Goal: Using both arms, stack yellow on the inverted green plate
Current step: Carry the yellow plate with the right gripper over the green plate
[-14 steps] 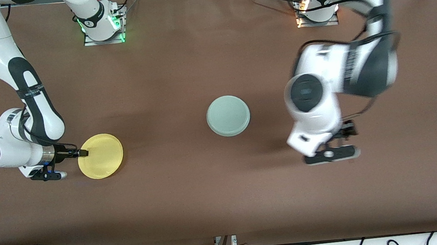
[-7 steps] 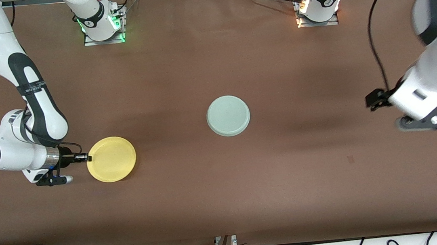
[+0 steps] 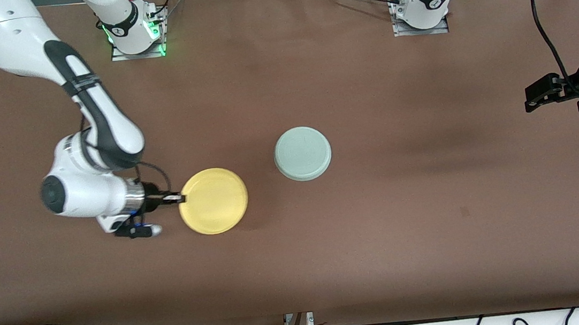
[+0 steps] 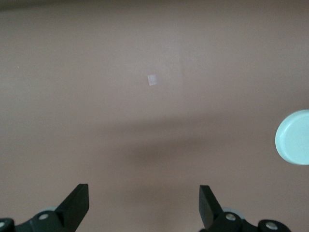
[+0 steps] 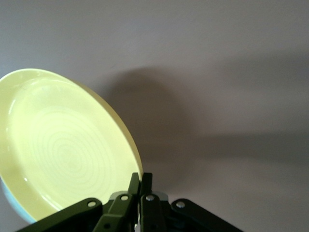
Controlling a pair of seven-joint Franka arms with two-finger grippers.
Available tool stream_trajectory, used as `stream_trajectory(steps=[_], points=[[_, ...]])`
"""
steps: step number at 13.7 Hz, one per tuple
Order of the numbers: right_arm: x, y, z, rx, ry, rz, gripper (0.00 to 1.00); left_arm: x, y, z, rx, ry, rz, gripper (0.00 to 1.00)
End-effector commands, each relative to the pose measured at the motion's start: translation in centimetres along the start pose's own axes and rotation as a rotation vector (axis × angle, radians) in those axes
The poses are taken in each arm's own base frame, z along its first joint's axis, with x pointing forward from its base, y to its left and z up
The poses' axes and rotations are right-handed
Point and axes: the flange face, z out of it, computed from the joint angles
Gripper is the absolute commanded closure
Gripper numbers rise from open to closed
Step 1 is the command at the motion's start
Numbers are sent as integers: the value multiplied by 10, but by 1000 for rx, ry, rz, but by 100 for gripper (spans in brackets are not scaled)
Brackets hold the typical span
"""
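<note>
My right gripper pinches the rim of the round bright-yellow plastic plate — carried level, hollow up, over the brown table, edge-held for a flat set-down | pale mint-green plastic plate lies inverted mid-table, base up | my left gripper waits wide, empty, at its own end.

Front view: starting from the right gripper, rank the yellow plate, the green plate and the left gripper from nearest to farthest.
Counting from the right gripper:
1. yellow plate, clamped by its rim in the shut fingers, toward the right arm's end of the table.
2. green plate, lying alone mid-table.
3. left gripper, open, over the left arm's end of the table.
</note>
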Motion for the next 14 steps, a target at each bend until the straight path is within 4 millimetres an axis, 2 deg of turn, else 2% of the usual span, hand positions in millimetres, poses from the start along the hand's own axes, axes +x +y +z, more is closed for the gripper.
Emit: stream_trajectory(steps=[1, 2, 3, 4, 7, 9, 11, 13, 14], points=[[-51, -80, 38, -39, -42, 72, 100, -61, -13, 23, -47, 56, 0, 0], [-70, -104, 54, -53, -52, 73, 100, -62, -16, 25, -48, 42, -8, 0], [-84, -120, 68, -62, -53, 77, 100, -62, -27, 24, -49, 45, -28, 0], [-95, -127, 80, -70, -53, 84, 100, -61, -34, 18, -50, 59, -40, 0], [-118, -143, 99, -86, -63, 73, 100, -60, -37, 14, -42, 63, -70, 0], [-132, -144, 117, -91, -57, 59, 100, -59, -45, 15, -48, 65, -85, 0], [-147, -147, 136, -84, -28, 39, 100, -58, -46, 7, -49, 82, -85, 0], [-163, -157, 152, -71, -3, 9, 100, -57, -49, 10, -52, 78, -91, 0], [-163, -157, 156, -62, 10, 8, 100, -54, -54, 17, -51, 66, -99, 0]])
